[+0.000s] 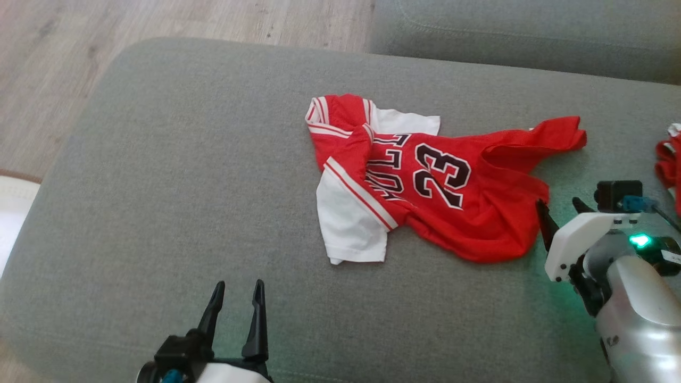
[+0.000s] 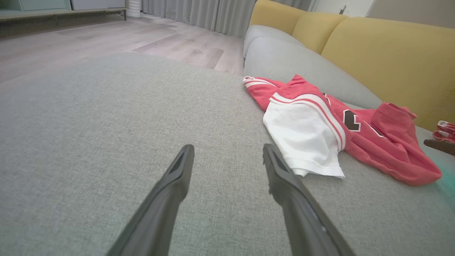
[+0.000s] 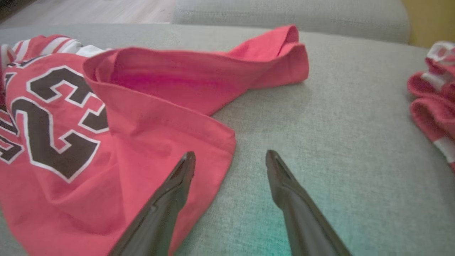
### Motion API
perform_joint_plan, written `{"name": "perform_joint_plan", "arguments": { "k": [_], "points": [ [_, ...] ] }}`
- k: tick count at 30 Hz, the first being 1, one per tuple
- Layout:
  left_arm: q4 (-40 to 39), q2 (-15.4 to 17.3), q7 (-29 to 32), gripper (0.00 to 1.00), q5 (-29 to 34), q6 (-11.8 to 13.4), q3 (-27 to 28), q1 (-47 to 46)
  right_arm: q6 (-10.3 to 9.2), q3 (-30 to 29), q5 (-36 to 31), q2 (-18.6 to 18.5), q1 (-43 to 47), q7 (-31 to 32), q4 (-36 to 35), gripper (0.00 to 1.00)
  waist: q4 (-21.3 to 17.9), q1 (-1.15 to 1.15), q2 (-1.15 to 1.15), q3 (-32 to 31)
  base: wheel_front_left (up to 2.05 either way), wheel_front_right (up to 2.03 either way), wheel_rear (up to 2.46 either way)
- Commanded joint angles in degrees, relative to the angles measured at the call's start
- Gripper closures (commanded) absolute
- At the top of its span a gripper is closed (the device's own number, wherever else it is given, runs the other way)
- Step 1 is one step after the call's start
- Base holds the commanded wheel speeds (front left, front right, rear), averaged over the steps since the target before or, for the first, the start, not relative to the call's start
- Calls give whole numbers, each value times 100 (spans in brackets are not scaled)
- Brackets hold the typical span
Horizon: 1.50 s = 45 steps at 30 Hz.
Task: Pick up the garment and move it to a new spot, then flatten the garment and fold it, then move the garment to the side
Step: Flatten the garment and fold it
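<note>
**Both jaws released, jersey loose on the cushion**

My right gripper (image 1: 558, 205) (image 3: 231, 154) stands spread and grasps nothing. In the right wrist view, one finger lies over the hem edge of the red jersey (image 1: 479, 223) (image 3: 142, 117) and the other over bare fabric of the grey sofa cushion (image 1: 186, 186). That arm reaches in from the lower right of the head view, pale forearm angled up and left, with a green light glowing at the wrist.

My left gripper (image 1: 238, 287) (image 2: 228, 149) is also spread and empty. It sits low at the bottom edge of the head view, fingers pointing forward over bare cushion, short of the jersey's white sleeve (image 2: 302, 131).

The jersey lies crumpled mid-cushion, number 23 facing up, with one hem corner trailing toward the right. A second red garment (image 1: 667, 165) (image 3: 432, 106) lies apart at the far right edge.
</note>
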Motion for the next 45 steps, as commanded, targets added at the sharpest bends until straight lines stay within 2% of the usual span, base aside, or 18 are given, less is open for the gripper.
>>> {"name": "perform_joint_plan", "arguments": {
  "k": [1, 5, 11, 13, 14, 15, 16, 22, 32, 34, 35, 37, 45],
  "points": [
    [-189, 74, -17, 0, 70, 9, 153, -212, -4, -8, -86, 44, -222, -22, -95, 0, 61, 0, 0, 62, 0, 0, 0],
    [-192, 83, -13, 0, 73, 16, 149, -269, -4, -220, -252, 179, -355, -34, 184, 0, 162, 0, 0, 169, 0, 0, 0],
    [-189, 99, -21, 0, 62, 22, 164, -324, -4, -141, -431, 355, -613, 151, 615, 0, 210, 0, 0, 286, 0, 0, 0],
    [-181, 101, -24, 0, 59, 32, 175, -345, -4, -106, -492, 372, -687, 180, 745, 53, 196, 0, 0, 305, 0, 0, 0],
    [-179, 104, -26, 0, 58, 38, 183, -350, -4, -113, -510, 382, -720, 170, 800, 70, 178, 0, 0, 308, 0, 0, 0],
    [-179, 106, -28, 0, 56, 47, 193, -352, -4, -126, -514, 401, -746, 142, 846, 98, 149, 0, 0, 305, 0, 0, 0],
    [-181, 110, -30, 0, 55, 53, 200, -350, -4, -153, -507, 415, -765, 85, 876, 100, 120, 0, 0, 297, 0, 0, 0],
    [-192, 135, -42, 0, 20, 73, 239, -269, -4, -574, -452, 473, -651, -497, 859, 100, -182, 0, 0, 110, 0, 0, 0],
    [-223, 122, -50, 0, -46, 118, 268, -127, -4, -1687, -588, 726, 314, -1243, 394, 100, -715, 0, 0, -120, 0, 0, 0],
    [-227, 127, -48, 0, -59, 123, 268, -112, -4, -1897, -691, 815, 516, -1355, 208, 79, -773, 0, 0, -142, 0, 0, 0],
    [-225, 129, -47, 0, -68, 124, 268, -105, -4, -1981, -741, 850, 609, -1400, 114, 71, -796, 0, 0, -155, 0, 0, 0],
    [-215, 131, -43, 0, -79, 123, 260, -96, -4, -2115, -787, 897, 777, -1489, -74, 0, -821, 0, 0, -181, 0, 0, 0],
    [-71, 178, 11, 0, -83, 45, 192, -233, -4, -2024, -514, 918, 1201, -1840, -765, 0, -869, 0, 0, -266, 0, 0, 0]
  ]
}}
